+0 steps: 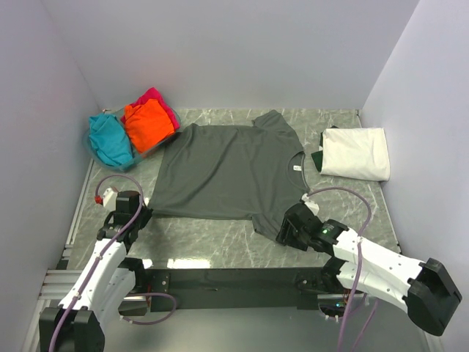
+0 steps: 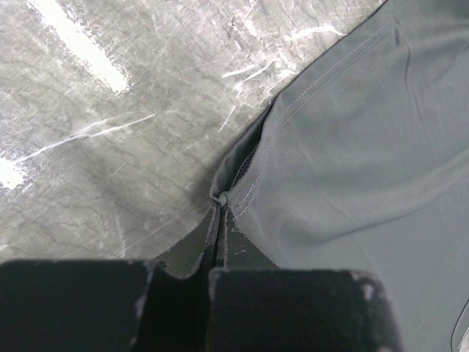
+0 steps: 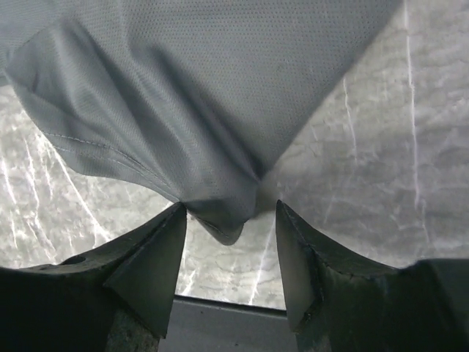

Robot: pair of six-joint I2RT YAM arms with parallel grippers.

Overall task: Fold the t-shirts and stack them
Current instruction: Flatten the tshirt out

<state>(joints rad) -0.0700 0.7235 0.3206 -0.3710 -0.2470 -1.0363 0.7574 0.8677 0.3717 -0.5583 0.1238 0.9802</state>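
Observation:
A dark grey t-shirt (image 1: 227, 172) with a small white neck label (image 1: 297, 168) lies spread flat in the middle of the table, neck to the right. My left gripper (image 1: 143, 213) is at its near left hem corner. In the left wrist view the gripper (image 2: 218, 210) is shut on that corner of the grey shirt (image 2: 352, 147). My right gripper (image 1: 291, 226) is at the near sleeve. In the right wrist view it (image 3: 229, 210) is open, with the tip of the grey sleeve (image 3: 220, 125) between the fingers. A folded white t-shirt (image 1: 357, 152) lies at the right.
Orange (image 1: 147, 123), magenta (image 1: 163, 103) and teal (image 1: 110, 139) shirts lie bunched in a clear bin at the back left. The marble table (image 1: 212, 238) ends in a black rail at the near edge. Walls close in on the left, back and right.

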